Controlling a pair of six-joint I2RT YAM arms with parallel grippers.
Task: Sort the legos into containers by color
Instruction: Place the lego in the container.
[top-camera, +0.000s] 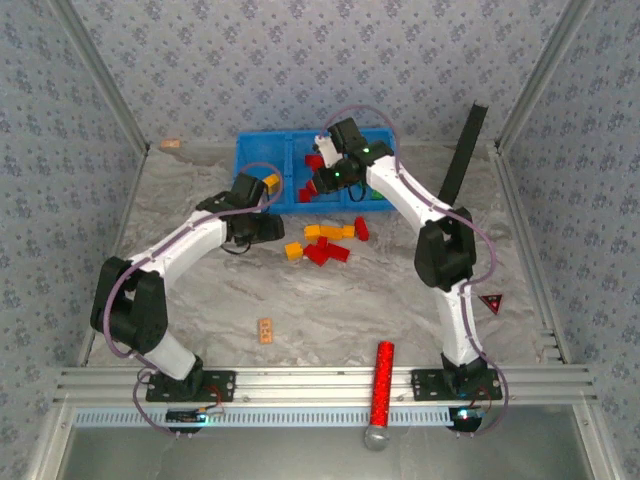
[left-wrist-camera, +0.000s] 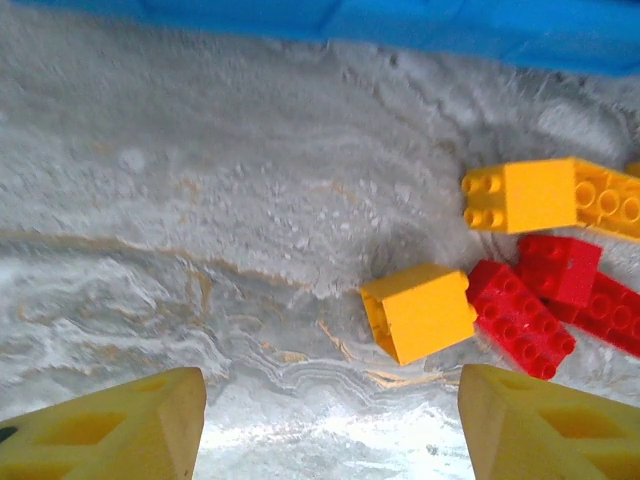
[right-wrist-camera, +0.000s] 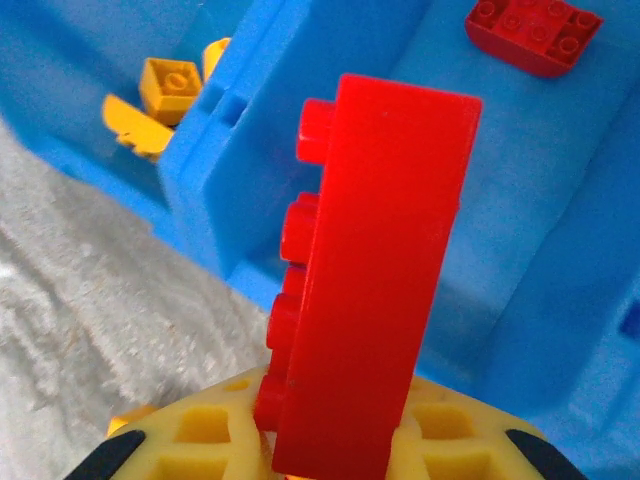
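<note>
The left claw (left-wrist-camera: 330, 430) is open wide and holds nothing. It hangs low over the gray table (left-wrist-camera: 150, 200), just in front of the blue bins (top-camera: 275, 140). Loose bricks lie close together on the table in front of it. A yellow brick (left-wrist-camera: 418, 310) touches a red brick (left-wrist-camera: 520, 318). Another red brick (left-wrist-camera: 560, 265) sits right behind that one. A long yellow brick (left-wrist-camera: 550, 195) lies a bit nearer the bins.

The three bins are joined in a row at the far side of the table. The left bin (top-camera: 252, 158) has yellow bricks (right-wrist-camera: 175, 85) in it. The middle bin (right-wrist-camera: 500, 130) has red ones in it, and one red piece (right-wrist-camera: 530, 30) lies flat with its bumps up. The right bin (top-camera: 362, 207) has a bit of green (top-camera: 376, 195) near its front. The arm hides the rest of that bin.

The right claw (right-wrist-camera: 330, 445) is closed on a long red brick (right-wrist-camera: 370, 280). The brick stands up on its end with its bumps facing left. It is up in the air over the middle bin, close to the wall between that bin and the left bin.
</note>
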